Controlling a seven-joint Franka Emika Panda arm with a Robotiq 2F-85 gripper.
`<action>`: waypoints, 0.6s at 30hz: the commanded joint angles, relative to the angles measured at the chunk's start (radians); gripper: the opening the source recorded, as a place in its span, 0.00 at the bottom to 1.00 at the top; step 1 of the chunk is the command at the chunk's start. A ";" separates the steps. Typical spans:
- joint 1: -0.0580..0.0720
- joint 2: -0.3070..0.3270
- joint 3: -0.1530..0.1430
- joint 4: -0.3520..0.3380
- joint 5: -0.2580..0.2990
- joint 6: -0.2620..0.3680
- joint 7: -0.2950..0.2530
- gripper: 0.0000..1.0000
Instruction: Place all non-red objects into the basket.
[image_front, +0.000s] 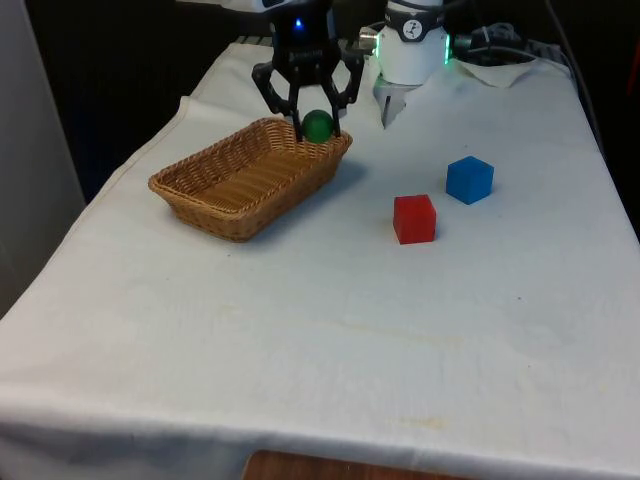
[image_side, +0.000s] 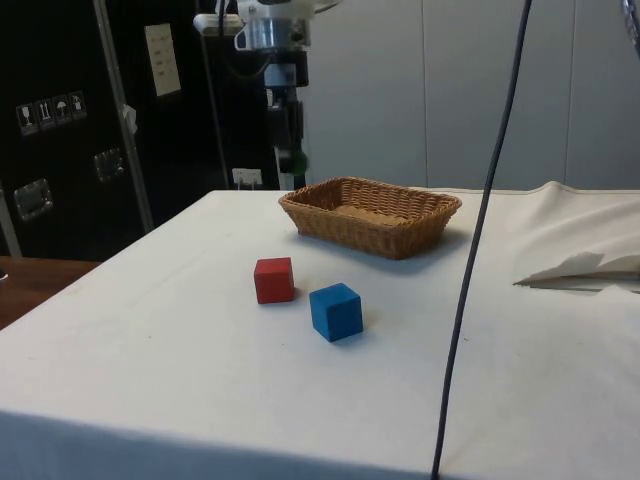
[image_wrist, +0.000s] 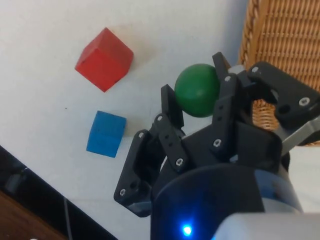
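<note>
The green ball (image_front: 318, 126) is pinched between the two black fingers of the gripper (image_front: 317, 128), held up off the cloth; in my front view it hangs at the wicker basket's (image_front: 240, 180) far right corner, just at the rim, and I cannot tell from there whether it is over the inside or just outside; in my wrist view the ball (image_wrist: 197, 90) sits between the fingers (image_wrist: 172, 107) with the basket's woven wall (image_wrist: 280, 35) beside it and bare cloth beneath, so I read it as beside the rim; in the side view the gripper (image_side: 290, 158) hangs above the table (image_side: 150, 330) just off the basket's (image_side: 370, 215) near-left end; I see nothing lying in the basket; the red cube (image_front: 414, 218) and the blue cube (image_front: 469, 179) rest on the white cloth near each other, not touching, well apart from the basket towards the front view's right; the red cube (image_side: 274, 279) and blue cube (image_side: 335, 311) stand just beside one another in the side view.
</note>
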 joint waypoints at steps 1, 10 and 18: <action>-0.003 -0.013 -0.002 -0.017 0.006 0.014 -0.012 0.00; -0.001 -0.051 -0.035 -0.074 0.005 0.035 -0.051 0.00; -0.002 -0.068 -0.055 -0.118 0.007 0.073 -0.082 0.00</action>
